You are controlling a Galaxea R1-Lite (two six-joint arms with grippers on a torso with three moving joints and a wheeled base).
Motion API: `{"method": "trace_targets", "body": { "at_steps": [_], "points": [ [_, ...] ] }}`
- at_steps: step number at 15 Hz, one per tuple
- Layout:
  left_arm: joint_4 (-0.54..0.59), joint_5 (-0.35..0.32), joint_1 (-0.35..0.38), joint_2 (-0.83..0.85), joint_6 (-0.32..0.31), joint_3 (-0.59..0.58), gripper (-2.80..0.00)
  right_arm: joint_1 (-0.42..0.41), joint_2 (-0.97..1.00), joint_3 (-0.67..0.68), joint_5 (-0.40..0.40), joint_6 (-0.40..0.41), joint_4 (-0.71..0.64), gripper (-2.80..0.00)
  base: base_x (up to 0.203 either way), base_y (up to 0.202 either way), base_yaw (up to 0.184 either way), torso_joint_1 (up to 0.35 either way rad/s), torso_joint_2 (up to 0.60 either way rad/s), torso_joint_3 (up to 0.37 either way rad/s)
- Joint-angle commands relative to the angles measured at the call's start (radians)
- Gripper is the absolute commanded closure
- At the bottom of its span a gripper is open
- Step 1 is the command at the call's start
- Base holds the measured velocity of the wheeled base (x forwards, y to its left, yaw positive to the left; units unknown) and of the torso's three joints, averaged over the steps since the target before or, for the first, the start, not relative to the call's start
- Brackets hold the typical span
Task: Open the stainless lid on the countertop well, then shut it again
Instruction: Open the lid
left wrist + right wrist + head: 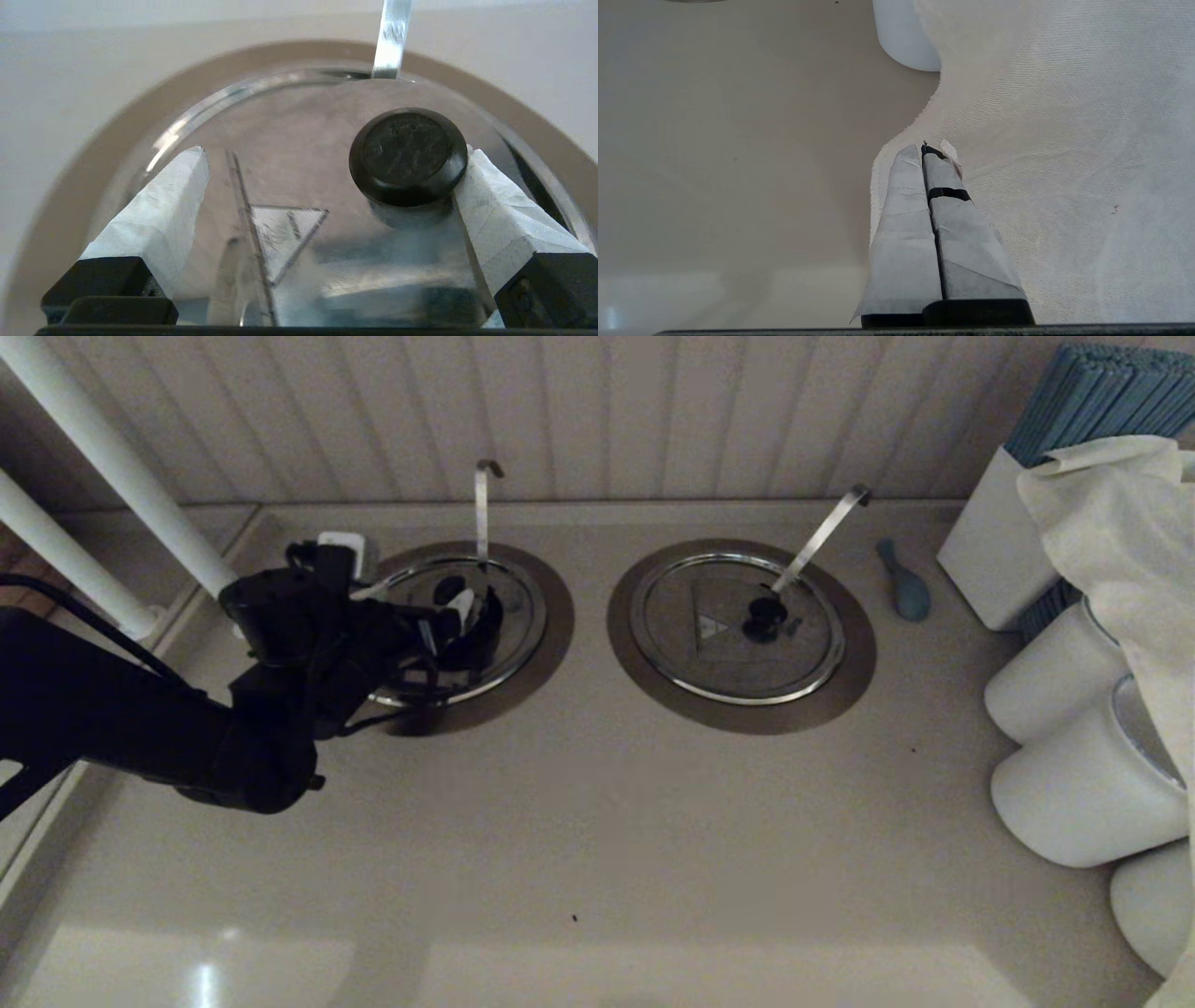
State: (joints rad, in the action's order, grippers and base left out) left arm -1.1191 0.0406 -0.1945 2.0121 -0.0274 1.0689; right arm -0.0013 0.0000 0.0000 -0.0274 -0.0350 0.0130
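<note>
Left wrist view: open left gripper (327, 186) over the stainless lid (299, 140), knob (408, 156) against one finger.

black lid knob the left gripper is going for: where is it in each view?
Head view: the black knob sits on the left well's stainless lid, beside the left gripper, mostly hidden by it.
Left wrist view: the knob is large between the open fingers, touching one taped finger, clear of the other.
Right wrist view: not in it.
Shared landmark: the ladle rod rising behind the knob, also in the left wrist view.
</note>
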Motion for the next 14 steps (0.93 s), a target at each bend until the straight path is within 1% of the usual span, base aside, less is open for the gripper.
{"method": "trace_targets", "body": {
  "at_steps": [1, 3, 7, 8, 9, 11, 14],
  "points": [
    [-0.005, 0.001, 0.016, -0.021, 0.0, 0.003, -2.8, 0.0, 0.002, 0.0, 0.0, 0.0, 0.001, 0.0, 0.0, 0.0, 0.0, 0.0, 0.0, 0.0],
    [-0.004, -0.022, 0.032, -0.03, 0.001, 0.003, -2.8, 0.0, 0.001, 0.0, -0.002, 0.0, 0.0, 0.0, 0.0, 0.0, 0.0, 0.0, 0.0, 0.0],
    [0.001, -0.026, 0.056, -0.042, 0.001, 0.003, -2.8, 0.0, 0.0, 0.0, -0.001, 0.0, 0.001, 0.0, 0.0, 0.0, 0.0, 0.0, 0.0, 0.0],
    [0.017, -0.035, 0.07, -0.049, 0.001, 0.004, -2.8, 0.0, 0.001, 0.0, 0.0, 0.0, 0.001, 0.0, 0.0, 0.0, 0.0, 0.0, 0.0, 0.0],
    [0.031, -0.058, 0.082, -0.056, 0.001, 0.005, -2.8, 0.0, 0.0, 0.0, 0.0, 0.0, -0.001, 0.0, 0.0, 0.0, 0.0, 0.0, 0.0, 0.0],
    [0.031, -0.09, 0.117, -0.071, 0.002, 0.003, -2.8, 0.0, 0.001, 0.0, 0.0, 0.0, 0.0, 0.0, 0.0, 0.0, 0.0, 0.0, 0.0, 0.0],
    [0.022, -0.105, 0.158, -0.078, 0.001, 0.002, -2.8, 0.0, 0.001, 0.0, 0.0, 0.0, 0.001, 0.0, 0.0, 0.0, 0.0, 0.0, 0.0, 0.0]
  ]
}}
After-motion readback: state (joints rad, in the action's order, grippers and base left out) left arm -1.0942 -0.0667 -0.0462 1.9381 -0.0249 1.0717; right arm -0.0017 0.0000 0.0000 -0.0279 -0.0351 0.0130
